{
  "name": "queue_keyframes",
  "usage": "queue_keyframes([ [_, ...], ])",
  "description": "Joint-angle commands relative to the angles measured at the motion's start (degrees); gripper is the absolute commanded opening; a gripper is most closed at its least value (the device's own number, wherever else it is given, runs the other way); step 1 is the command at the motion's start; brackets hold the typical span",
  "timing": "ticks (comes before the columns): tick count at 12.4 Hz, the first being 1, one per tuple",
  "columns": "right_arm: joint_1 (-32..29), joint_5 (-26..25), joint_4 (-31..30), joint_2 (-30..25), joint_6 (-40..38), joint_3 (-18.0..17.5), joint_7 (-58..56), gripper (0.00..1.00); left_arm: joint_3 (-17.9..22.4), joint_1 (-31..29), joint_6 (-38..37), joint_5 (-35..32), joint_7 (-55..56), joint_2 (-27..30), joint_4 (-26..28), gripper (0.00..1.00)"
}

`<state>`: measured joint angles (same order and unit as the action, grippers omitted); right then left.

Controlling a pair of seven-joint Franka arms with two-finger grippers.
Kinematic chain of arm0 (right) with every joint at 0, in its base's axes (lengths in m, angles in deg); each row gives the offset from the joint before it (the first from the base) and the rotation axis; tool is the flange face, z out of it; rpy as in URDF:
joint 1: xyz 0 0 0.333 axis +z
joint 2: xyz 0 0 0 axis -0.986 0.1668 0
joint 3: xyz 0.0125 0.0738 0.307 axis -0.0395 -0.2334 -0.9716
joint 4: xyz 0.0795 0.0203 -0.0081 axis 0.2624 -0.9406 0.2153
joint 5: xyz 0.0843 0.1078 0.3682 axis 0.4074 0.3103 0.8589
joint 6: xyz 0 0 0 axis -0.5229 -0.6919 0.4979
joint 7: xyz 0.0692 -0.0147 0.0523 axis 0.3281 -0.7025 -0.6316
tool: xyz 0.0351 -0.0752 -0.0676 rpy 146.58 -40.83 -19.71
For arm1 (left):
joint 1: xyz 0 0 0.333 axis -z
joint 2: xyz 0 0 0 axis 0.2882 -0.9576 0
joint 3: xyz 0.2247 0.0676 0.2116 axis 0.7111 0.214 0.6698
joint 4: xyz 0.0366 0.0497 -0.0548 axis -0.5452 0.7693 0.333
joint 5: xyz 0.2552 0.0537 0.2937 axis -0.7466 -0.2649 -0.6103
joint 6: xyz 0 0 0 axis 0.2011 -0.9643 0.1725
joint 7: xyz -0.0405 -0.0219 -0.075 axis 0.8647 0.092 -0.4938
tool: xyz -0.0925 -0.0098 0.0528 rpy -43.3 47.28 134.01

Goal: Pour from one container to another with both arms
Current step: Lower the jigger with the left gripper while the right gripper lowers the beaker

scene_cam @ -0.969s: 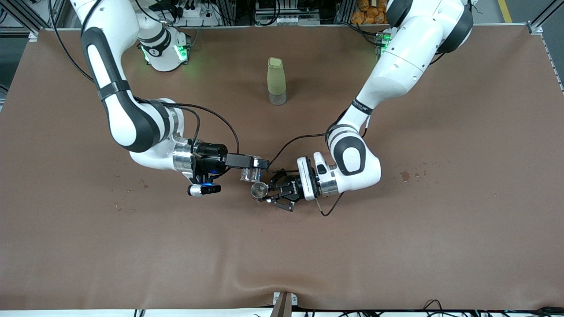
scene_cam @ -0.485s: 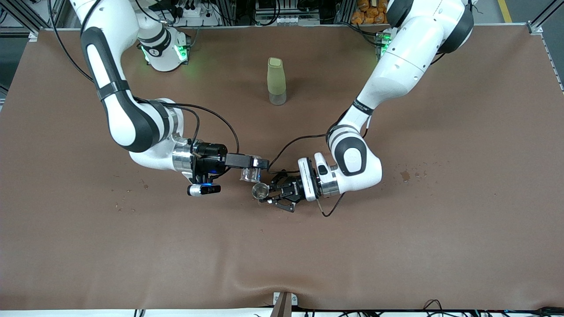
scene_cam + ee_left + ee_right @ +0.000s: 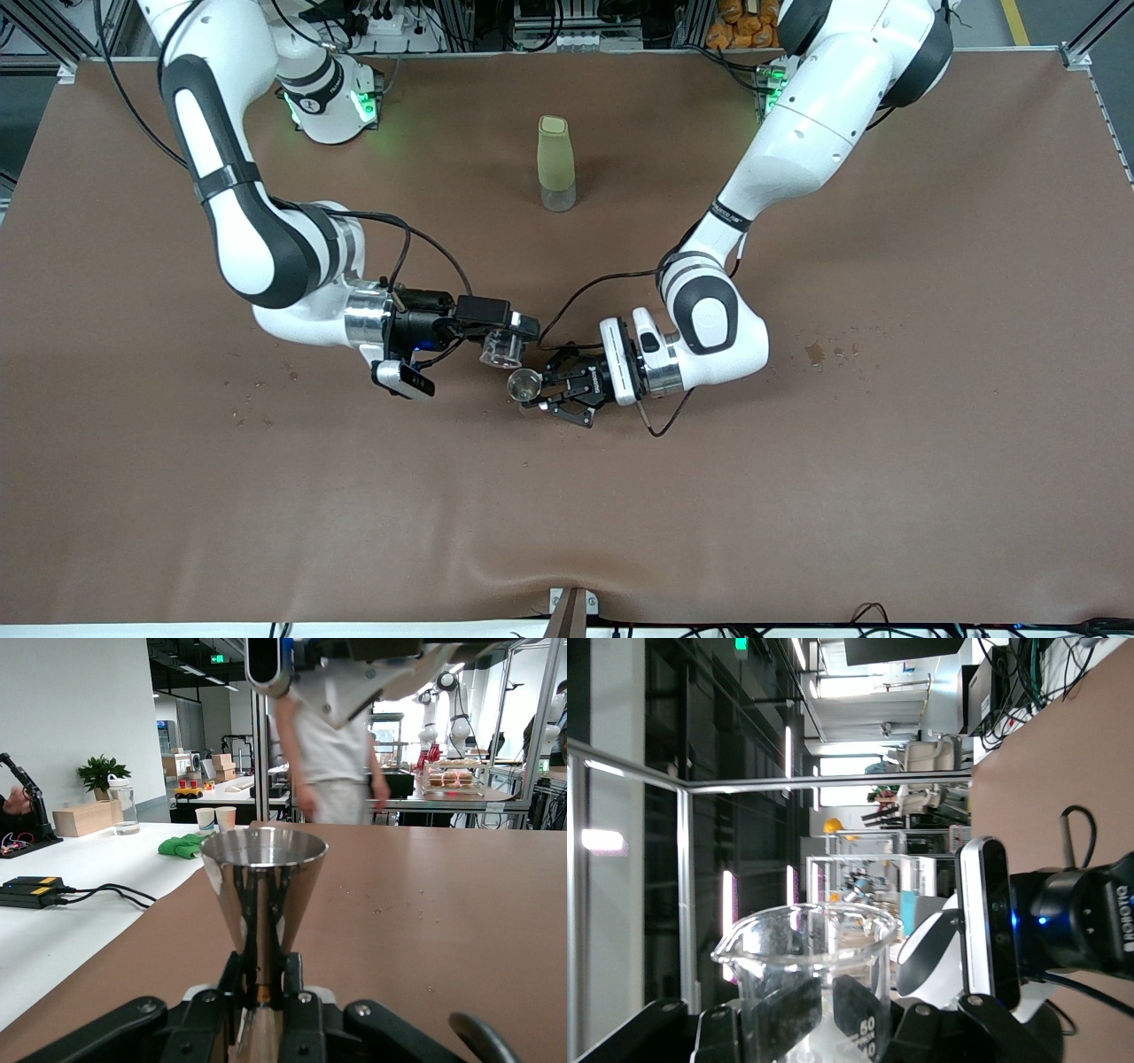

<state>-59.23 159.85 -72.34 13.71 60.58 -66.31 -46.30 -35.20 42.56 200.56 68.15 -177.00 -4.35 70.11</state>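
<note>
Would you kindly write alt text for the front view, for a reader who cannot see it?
Over the middle of a brown table, the right gripper holds a clear beaker tilted toward a metal cup held by the left gripper. A green bottle stands farther from the camera.

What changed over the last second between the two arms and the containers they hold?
The right gripper has rolled its wrist, tipping the glass beaker back toward upright; its wrist camera swung up away from the table. The left gripper stayed shut on the jigger, barely shifting toward the left arm's end. The green bottle has not moved.
</note>
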Motion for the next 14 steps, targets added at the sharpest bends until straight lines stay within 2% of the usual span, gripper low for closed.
queue_keyframes([
  [1, -2.5, -6.5, 3.3, 0.2, -0.5, -0.4, -2.0, 0.0, 0.0, -3.5, -6.6, 0.2, -1.8, 0.0, -0.2, 0.0],
  [5, -7.4, -15.6, 3.6, 1.1, -0.5, -0.4, -14.6, 0.0, 0.2, -13.1, -22.8, -7.8, -3.3, -0.4, 2.6, 0.0],
  [8, -10.9, -22.9, 3.6, 2.2, -0.6, -0.2, -25.0, 0.0, 0.2, -22.8, -33.5, -20.5, -3.2, -0.6, 4.8, 0.0],
  [11, -14.3, -25.4, 3.6, 4.7, -4.3, 0.3, -35.4, 0.0, 0.2, -31.8, -40.9, -33.5, -3.2, -1.3, 6.3, 0.0],
  [12, -15.2, -27.3, 3.6, 5.5, -4.8, 1.6, -38.5, 0.0, 0.2, -34.3, -42.9, -36.8, -3.2, -1.9, 6.5, 0.0],
  [14, -18.4, -29.6, 3.6, 7.6, -6.9, 1.6, -45.4, 0.0, 0.3, -39.4, -47.2, -41.1, -3.0, -3.6, 6.5, 0.0],
])
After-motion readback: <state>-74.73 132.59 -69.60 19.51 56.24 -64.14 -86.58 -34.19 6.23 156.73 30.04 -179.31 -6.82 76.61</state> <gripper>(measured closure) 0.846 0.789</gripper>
